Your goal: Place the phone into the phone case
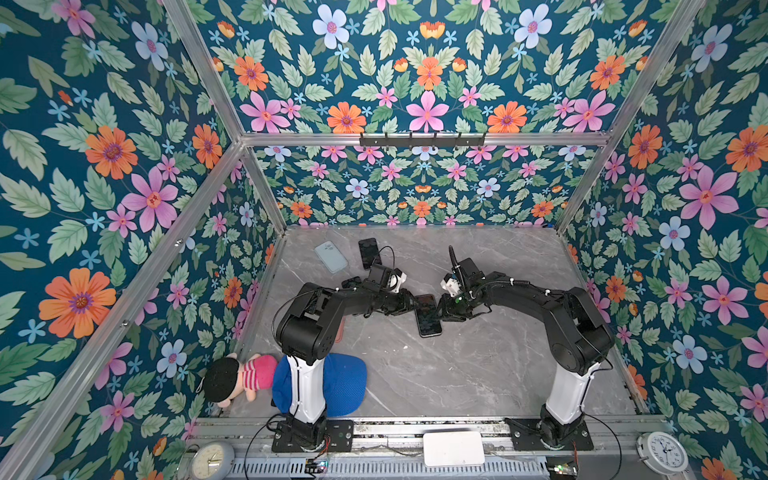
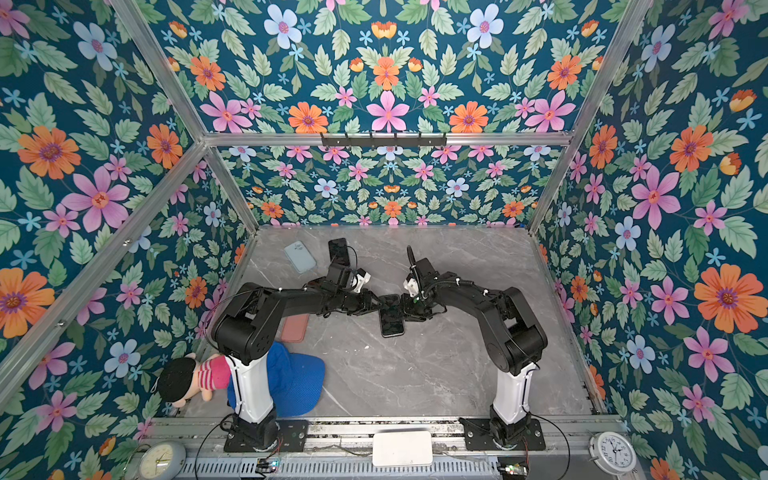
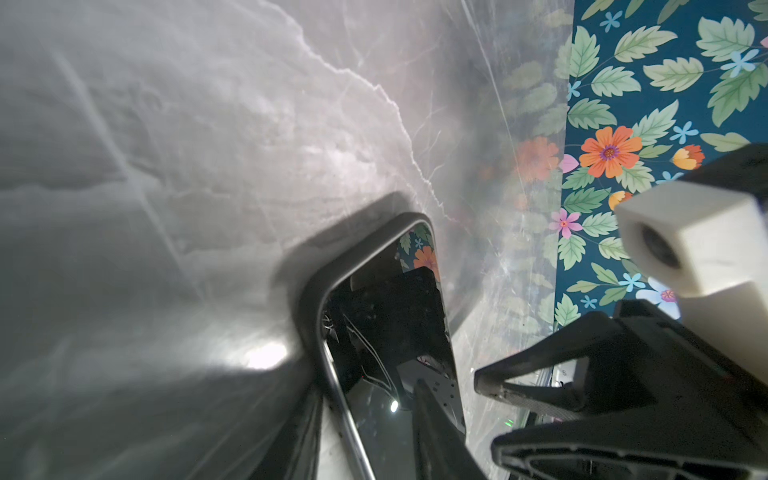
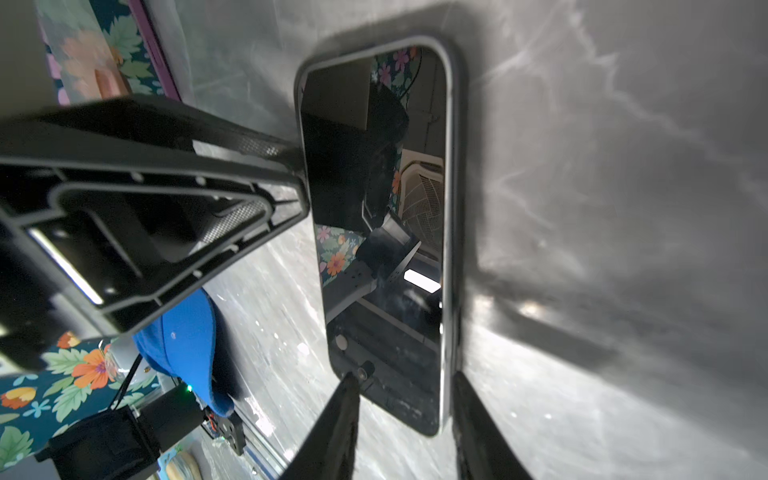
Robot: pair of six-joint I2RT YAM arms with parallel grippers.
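Right gripper (image 4: pixel 404 376) and left gripper (image 4: pixel 301 178) astride phone's (image 4: pixel 374 166) opposite long edges, grip unclear; open tabletop (image 4: pixel 582 208) around

Both top views are bright, evenly lit and sharp, with wide-angle stretch toward the corners and only soft shadows on the marble table (image 1: pixel 478 365). The left wrist view is hazy and smeared from 9 to 12 o'clock, with a white hot spot near 7 o'clock beside the phone (image 3: pixel 386 332), whose glossy screen mirrors its surroundings. The right wrist view is dimmer: the phone casts a broad dark shadow toward 4 o'clock with small glare spots in it, and the table streaks into blur around 6 o'clock.
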